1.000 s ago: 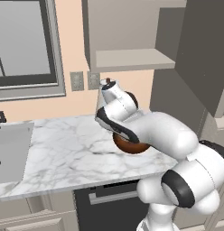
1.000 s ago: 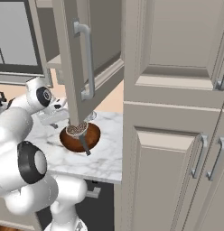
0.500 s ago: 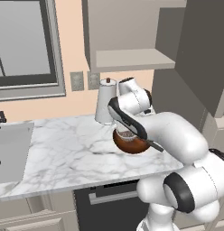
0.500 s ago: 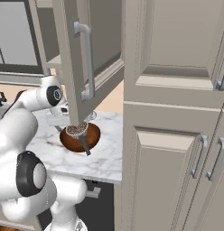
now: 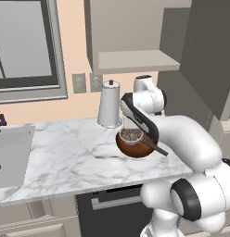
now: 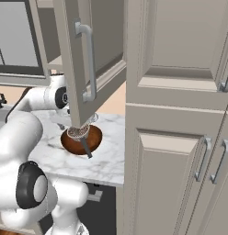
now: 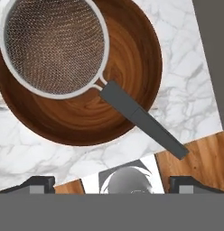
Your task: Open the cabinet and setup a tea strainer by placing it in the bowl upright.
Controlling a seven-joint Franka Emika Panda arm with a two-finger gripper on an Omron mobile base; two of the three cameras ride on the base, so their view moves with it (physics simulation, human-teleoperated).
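Gripper [image 7: 111, 182] spread wide, holding nothing, above the bowl. Cabinet [image 6: 79, 59]: panelled grey door standing open, smooth bar handle. Bowl [image 7: 132, 67]: round, glossy, reddish-brown wood, on the marble counter [image 5: 66, 157]. Strainer [image 7: 55, 45]: fine wire mesh, sits mouth-up inside bowl; likely light, easily dented; best gripped by its stiff dark handle

Marble counter [image 5: 66, 157] carries bowl [image 5: 135, 147], paper towel roll [image 5: 109, 105].
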